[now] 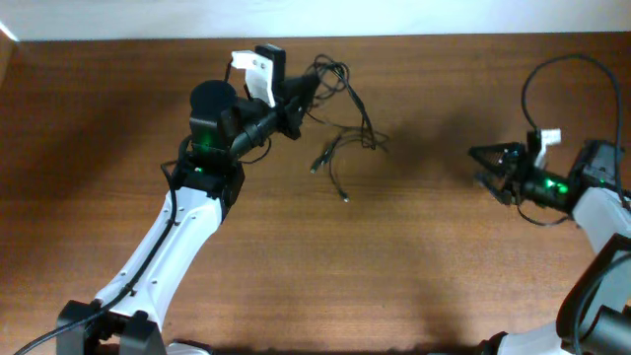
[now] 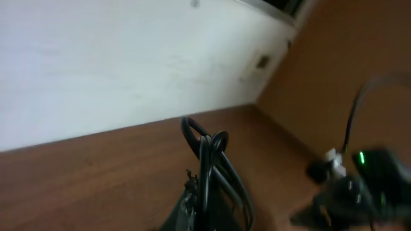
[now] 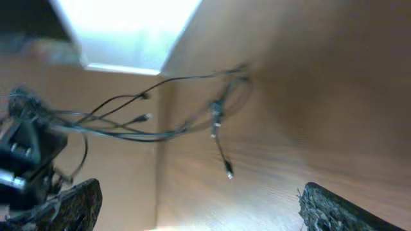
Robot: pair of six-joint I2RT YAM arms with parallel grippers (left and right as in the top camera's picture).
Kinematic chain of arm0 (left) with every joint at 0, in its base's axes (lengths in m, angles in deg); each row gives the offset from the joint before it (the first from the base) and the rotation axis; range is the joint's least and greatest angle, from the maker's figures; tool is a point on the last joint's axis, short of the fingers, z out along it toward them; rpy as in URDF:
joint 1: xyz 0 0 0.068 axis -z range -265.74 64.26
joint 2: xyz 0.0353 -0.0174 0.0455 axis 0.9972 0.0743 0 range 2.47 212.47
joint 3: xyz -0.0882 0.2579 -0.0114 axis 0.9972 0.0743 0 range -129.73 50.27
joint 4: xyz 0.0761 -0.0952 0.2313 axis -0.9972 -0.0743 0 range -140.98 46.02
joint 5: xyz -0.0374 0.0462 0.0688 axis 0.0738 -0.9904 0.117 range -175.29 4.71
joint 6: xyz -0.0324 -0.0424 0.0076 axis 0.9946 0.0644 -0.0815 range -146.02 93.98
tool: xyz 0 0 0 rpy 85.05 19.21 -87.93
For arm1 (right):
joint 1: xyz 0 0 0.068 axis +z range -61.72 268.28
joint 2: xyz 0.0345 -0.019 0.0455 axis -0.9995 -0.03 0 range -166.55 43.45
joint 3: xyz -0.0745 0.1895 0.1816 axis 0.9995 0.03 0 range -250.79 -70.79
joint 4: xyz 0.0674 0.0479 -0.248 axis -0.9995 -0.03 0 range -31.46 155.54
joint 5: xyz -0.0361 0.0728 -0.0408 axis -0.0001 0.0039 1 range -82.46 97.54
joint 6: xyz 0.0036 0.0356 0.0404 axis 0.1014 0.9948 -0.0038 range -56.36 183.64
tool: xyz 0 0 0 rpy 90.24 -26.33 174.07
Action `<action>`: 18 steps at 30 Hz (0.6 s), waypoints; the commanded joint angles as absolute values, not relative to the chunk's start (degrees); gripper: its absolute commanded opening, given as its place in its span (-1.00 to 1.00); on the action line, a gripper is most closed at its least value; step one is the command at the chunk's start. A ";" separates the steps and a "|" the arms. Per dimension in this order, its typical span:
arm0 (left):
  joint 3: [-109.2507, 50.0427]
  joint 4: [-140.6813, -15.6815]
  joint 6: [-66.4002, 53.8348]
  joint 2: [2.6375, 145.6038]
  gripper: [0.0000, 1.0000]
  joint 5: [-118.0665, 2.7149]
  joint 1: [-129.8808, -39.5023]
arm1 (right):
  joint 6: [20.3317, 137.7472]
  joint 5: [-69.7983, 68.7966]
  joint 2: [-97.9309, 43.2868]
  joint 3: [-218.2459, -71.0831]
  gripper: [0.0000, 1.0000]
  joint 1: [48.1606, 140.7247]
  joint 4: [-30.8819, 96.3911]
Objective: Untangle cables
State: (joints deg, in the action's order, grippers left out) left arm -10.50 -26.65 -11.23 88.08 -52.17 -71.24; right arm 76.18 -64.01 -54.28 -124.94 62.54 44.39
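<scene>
Finding 1, grip. We found the left gripper [image 1: 302,97] pressed together on the cables [image 1: 347,130]. The left wrist view showed a loop of cord standing up out of its closed tips. Which strands were pinched and which only draped, we could not tell.

Finding 2, layout. From the left gripper the tangle ran out towards the right arm's side. Its long axis lay approx. along the line between the two arms. Several strands spanned from the tips to a knot near by, resting on or just over the table [image 1: 394,266]. Two loose plugs [image 3: 228,173] trailed off the knot on the side away from the wall [image 2: 96,64].

Finding 3, second arm. The right gripper [image 1: 477,165] stood with fingers spread wide, empty, aimed back at the left gripper and well apart from it. The knot sat between the two, much nearer the left. In our judgement the next move rests w/ the right arm: close that gap and take a free end opp. the held one.

Finding 4, surroundings. Brown wood-grain top, no other items seen. A pale wall stood just beyond the left gripper.
</scene>
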 commanded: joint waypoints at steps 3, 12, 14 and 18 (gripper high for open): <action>-11.38 -26.61 -30.18 87.11 -1.00 -40.52 -71.26 | 75.30 -71.50 -54.41 -125.11 0.97 74.52 57.16; -11.38 -26.76 -30.86 87.11 -1.00 -40.63 -71.28 | 105.60 -71.35 -54.41 -125.11 0.97 88.51 119.78; -11.40 -26.72 -30.84 87.11 -1.00 -39.40 -71.26 | 107.26 -71.39 -54.41 -125.11 0.97 88.77 130.84; -11.38 -25.21 -30.84 87.11 -1.00 -33.09 -71.26 | 103.19 -71.33 -54.41 -125.11 0.98 88.64 137.31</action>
State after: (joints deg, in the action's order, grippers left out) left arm -10.59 -26.98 -29.77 88.08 -39.10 -71.24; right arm 104.61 -71.24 -54.26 -124.74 88.49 136.83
